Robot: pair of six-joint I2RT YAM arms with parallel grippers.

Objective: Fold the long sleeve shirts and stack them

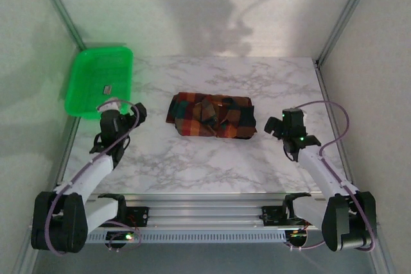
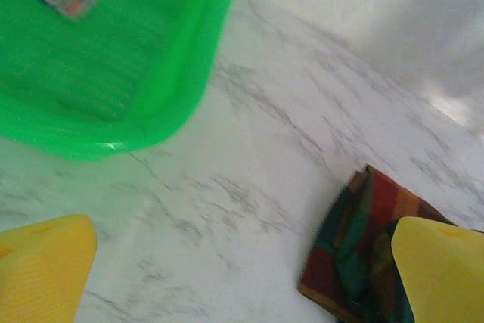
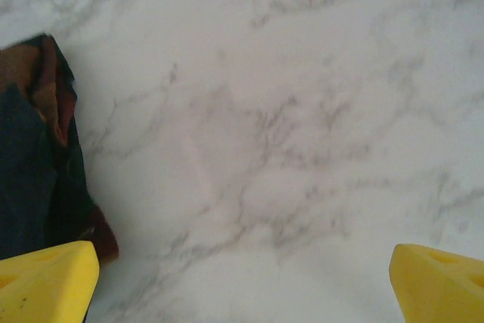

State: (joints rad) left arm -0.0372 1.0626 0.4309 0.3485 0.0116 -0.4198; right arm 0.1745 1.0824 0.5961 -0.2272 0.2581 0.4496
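white marble table [image 1: 212, 165] carries folded plaid shirt [image 1: 210, 116] and green tray [image 1: 99, 80].

White arms [image 1: 90, 178], black joints [image 1: 61, 219], yellow fingertips [image 2: 45, 266]

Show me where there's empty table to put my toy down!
Biggest bare patch: the marble table in front of the folded shirt, between both arms. Another strip lies behind the shirt, toward the back wall. It's tighter on the left, where the left hand sits between the green tray and the shirt.

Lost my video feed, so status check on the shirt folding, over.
Left gripper open, right gripper open, both empty. Plaid shirt folded at table centre, between them. Green tray far left, clear of it.
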